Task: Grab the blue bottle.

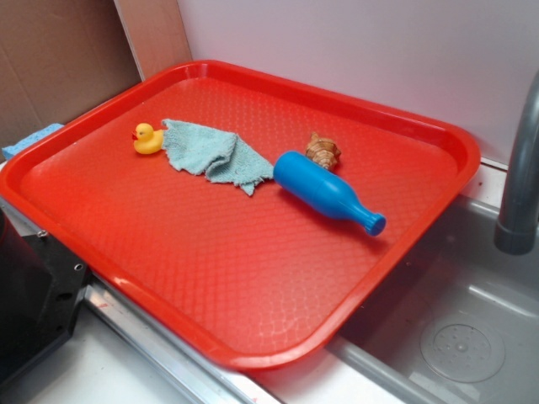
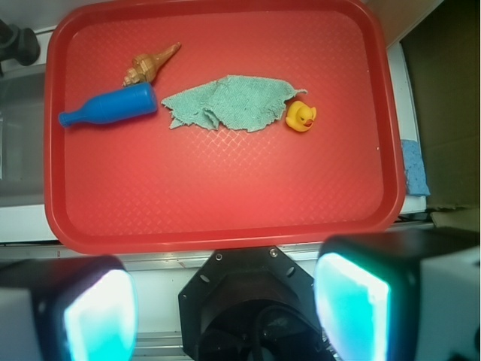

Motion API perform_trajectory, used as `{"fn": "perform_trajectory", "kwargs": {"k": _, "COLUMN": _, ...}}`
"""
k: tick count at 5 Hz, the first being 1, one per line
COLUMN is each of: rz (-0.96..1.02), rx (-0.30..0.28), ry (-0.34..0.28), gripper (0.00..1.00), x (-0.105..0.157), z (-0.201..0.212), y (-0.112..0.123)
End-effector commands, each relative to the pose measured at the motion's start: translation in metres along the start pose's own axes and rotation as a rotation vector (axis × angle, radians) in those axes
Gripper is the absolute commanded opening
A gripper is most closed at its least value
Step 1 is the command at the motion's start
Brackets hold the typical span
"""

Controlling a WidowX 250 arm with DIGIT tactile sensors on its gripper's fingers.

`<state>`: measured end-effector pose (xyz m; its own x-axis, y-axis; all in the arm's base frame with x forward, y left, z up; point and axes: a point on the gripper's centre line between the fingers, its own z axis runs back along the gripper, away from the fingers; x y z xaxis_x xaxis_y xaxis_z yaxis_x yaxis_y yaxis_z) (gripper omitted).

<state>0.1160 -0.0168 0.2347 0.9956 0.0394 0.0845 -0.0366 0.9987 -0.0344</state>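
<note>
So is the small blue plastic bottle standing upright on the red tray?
No, the smooth blue plastic bottle lies on its side on the red plastic tray, beside a brown spiral seashell.

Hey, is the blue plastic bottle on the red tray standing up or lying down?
Lying down. The blue plastic bottle rests on its side on the red plastic tray, its neck pointing toward the sink side.

One red tray (image 2: 225,218) — holding one blue bottle (image 2: 109,107), one duck (image 2: 301,116), one shell (image 2: 149,66), one cloth (image 2: 229,101).
</note>
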Motion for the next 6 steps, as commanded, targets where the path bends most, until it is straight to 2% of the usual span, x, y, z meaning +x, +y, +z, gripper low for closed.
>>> {"fn": "perform_trajectory", "kwargs": {"k": 1, "rz": 0.000, "rx": 0.000, "ry": 0.000, "gripper": 1.00, "x": 0.000, "z": 0.000, "y": 0.000}}
{"fn": "perform_trajectory", "kwargs": {"k": 2, "rz": -0.132, "rx": -0.028, "ry": -0.033, "gripper": 1.00, "x": 0.006, "z": -0.005, "y": -0.001}}
{"fn": "perform_trajectory", "kwargs": {"k": 4, "rz": -0.497, "rx": -0.047, "ry": -0.075, "gripper": 1.00, "x": 0.025, "z": -0.020, "y": -0.014}}
{"fn": "perform_trajectory", "kwargs": {"k": 5, "rz": -0.737, "rx": -0.037, "ry": -0.132, "gripper": 1.00, "x": 0.039, "z": -0.030, "y": -0.027}}
{"fn": "perform_trajectory", "kwargs": {"k": 6, "rz": -0.986, "rx": -0.068, "ry": -0.182, "gripper": 1.00, "x": 0.055, "z": -0.041, "y": -0.044}}
